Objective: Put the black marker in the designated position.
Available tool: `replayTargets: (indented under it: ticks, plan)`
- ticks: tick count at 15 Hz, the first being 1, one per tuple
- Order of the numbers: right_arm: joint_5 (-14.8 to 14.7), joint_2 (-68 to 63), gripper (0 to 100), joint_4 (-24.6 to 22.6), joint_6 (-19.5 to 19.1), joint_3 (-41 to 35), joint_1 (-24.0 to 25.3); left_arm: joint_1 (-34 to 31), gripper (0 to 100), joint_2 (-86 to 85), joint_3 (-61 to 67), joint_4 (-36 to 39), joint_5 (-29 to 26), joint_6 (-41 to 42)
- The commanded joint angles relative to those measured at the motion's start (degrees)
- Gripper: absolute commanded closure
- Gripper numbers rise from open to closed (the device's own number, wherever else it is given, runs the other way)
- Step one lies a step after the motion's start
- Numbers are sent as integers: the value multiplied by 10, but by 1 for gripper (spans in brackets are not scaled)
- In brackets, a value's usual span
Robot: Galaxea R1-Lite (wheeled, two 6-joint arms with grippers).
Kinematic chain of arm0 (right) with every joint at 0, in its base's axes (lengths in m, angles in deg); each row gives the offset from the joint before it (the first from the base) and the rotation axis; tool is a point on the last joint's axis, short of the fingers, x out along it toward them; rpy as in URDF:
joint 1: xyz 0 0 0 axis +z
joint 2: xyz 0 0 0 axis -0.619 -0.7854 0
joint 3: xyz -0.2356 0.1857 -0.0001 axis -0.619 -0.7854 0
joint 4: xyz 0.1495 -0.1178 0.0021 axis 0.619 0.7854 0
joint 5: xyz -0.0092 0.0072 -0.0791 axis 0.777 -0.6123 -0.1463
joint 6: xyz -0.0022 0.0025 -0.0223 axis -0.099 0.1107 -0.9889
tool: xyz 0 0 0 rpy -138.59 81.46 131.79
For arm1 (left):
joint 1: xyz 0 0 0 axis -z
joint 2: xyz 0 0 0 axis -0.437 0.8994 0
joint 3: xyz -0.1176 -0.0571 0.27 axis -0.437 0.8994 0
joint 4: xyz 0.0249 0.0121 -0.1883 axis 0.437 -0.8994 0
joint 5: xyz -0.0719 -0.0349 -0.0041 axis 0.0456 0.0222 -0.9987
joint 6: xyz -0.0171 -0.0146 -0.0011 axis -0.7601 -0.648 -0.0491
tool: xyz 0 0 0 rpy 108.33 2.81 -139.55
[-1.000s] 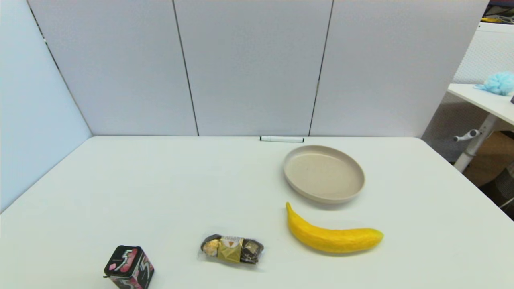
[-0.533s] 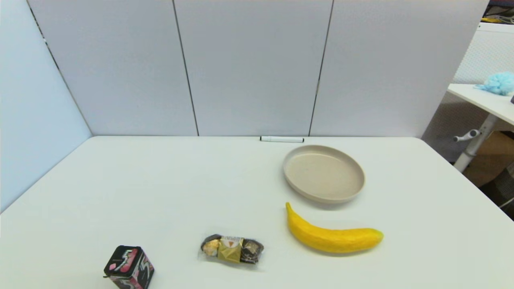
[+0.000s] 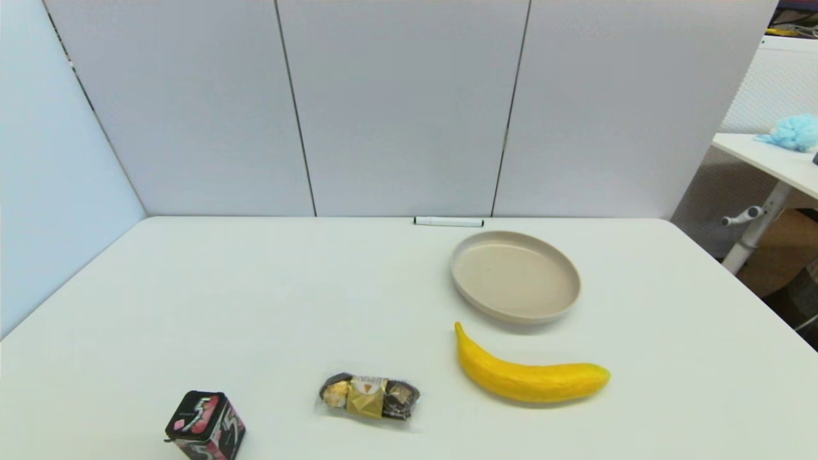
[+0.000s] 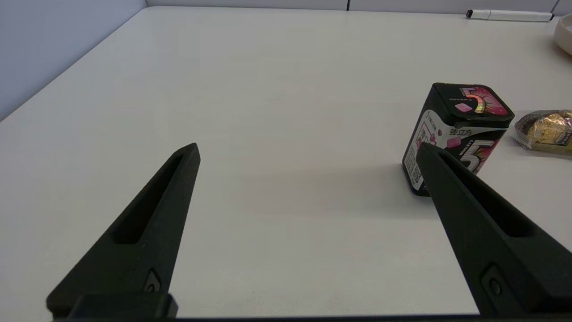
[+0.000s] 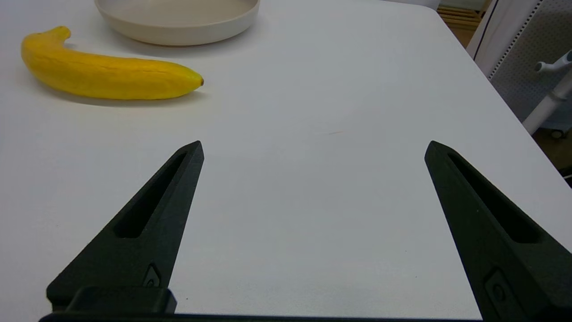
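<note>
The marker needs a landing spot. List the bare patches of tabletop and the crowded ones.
Bare: the left and middle stretch between the back wall panels and the black gum box; also the right edge beside the yellow banana. Crowded: the round beige plate, with the white-barrelled black marker behind and the banana in front; the gold-wrapped chocolates.

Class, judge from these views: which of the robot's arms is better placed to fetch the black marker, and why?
Probably right. The black marker lies at the far edge, right of centre, behind the plate. Both open grippers, left and right, are parked equally near.
</note>
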Motion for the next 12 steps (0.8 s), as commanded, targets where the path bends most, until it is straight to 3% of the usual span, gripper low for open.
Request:
replayTargets:
  ticks: [1, 12]
  plan:
    - [1, -1, 0, 0, 3, 0, 0, 0, 0, 1, 0, 0, 0, 0]
    - [0, -1, 0, 0, 8, 0, 0, 0, 0, 1, 0, 0, 0, 0]
